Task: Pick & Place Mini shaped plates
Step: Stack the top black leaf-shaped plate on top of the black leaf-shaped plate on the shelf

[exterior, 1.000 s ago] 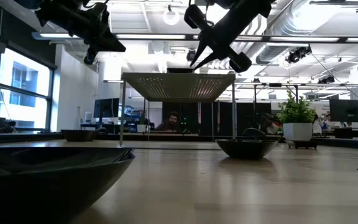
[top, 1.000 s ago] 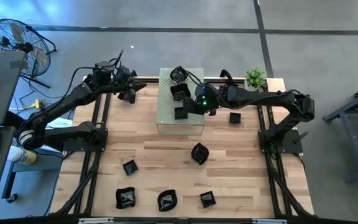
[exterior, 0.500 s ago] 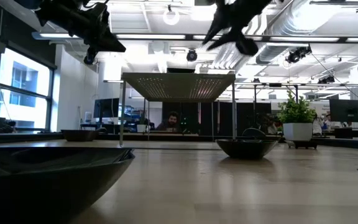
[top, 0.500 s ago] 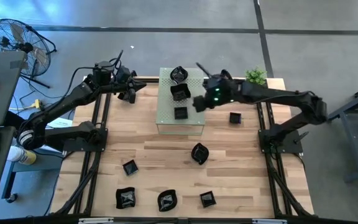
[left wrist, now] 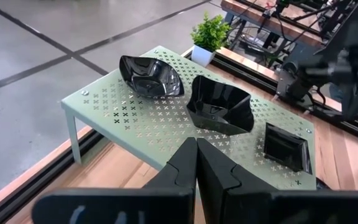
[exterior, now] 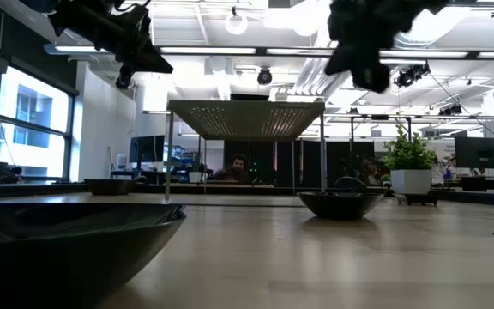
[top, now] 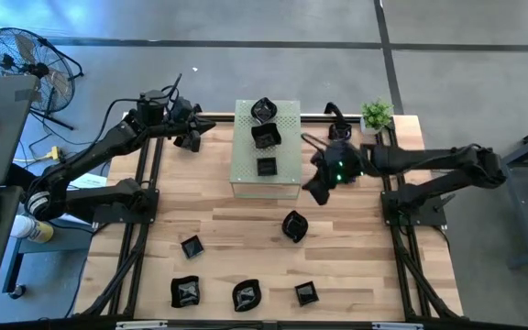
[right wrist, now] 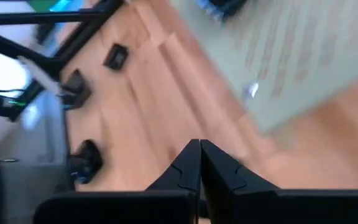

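From above we see three small black plates on the pale green stand (top: 266, 145): a wavy plate (top: 263, 110), a deep plate (top: 266, 135) and a square plate (top: 266, 166). More lie on the wooden table (top: 246, 229), among them one (top: 294, 225) just in front of the stand and four near the front edge. The left wrist view adds what the overhead one lacks: the stand's cross-punched top, and the left gripper (left wrist: 196, 163) with its fingers pressed together, empty, at the table's far left corner. The right gripper (right wrist: 199, 163), also closed on nothing, hovers beside the stand. A second ago it was over the stand; it has since swung right, hiding the plate just right of the stand.
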Robot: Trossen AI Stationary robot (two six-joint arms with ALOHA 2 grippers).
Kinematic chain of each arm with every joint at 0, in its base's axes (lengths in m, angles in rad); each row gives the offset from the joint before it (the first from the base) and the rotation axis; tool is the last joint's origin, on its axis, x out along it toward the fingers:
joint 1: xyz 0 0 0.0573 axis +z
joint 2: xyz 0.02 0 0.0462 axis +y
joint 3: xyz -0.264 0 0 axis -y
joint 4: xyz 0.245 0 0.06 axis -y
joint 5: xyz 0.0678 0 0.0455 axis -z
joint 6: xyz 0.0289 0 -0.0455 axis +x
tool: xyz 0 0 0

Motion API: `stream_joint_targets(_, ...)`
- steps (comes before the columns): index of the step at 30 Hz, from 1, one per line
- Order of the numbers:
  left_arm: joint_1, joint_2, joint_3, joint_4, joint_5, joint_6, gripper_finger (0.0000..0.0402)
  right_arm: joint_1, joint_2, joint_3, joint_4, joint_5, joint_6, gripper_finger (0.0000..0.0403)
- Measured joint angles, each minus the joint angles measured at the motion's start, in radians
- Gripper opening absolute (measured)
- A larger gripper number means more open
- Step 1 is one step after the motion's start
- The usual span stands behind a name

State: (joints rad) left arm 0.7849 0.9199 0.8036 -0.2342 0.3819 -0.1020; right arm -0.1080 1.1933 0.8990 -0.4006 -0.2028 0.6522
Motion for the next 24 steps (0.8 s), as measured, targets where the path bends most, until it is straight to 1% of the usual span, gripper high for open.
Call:
stream_joint_targets(2,0.0,0.0,0.0,-0.001,0.0,0.0,0.0001,0.039,-0.029,-0.077,0.071,-0.009,0.068,0.0002)
stream_joint_targets(4,0.0,0.0,0.0,-0.001,0.0,0.0,0.0001,0.087,-0.05,-0.135,0.117,0.009,0.132,0.0004)
stream_joint_targets(10,0.0,0.0,0.0,-0.005,-0.001,0.0,0.0001,0.248,-0.062,-0.235,0.13,0.136,0.371,0.0009)
stream_joint_targets(14,0.0,0.0,0.0,-0.009,-0.001,0.0,0.0001,0.349,-0.055,-0.287,0.14,0.255,0.554,0.0035)
stream_joint_targets(17,0.0,0.0,0.0,-0.009,-0.002,0.0,0.0001,0.382,-0.049,-0.329,0.159,0.309,0.682,0.0068)
stream_joint_targets(19,0.0,0.0,0.0,-0.009,-0.003,0.0,0.0001,0.389,-0.047,-0.362,0.189,0.33,0.739,0.0088)
stream_joint_targets(22,0.0,0.0,0.0,-0.009,-0.004,0.0,0.0001,0.389,-0.041,-0.413,0.293,0.362,0.763,0.011)
stream_joint_targets(24,0.0,0.0,0.0,-0.008,-0.02,0.0,0.0001,0.383,-0.025,-0.45,0.378,0.368,0.765,0.0116)
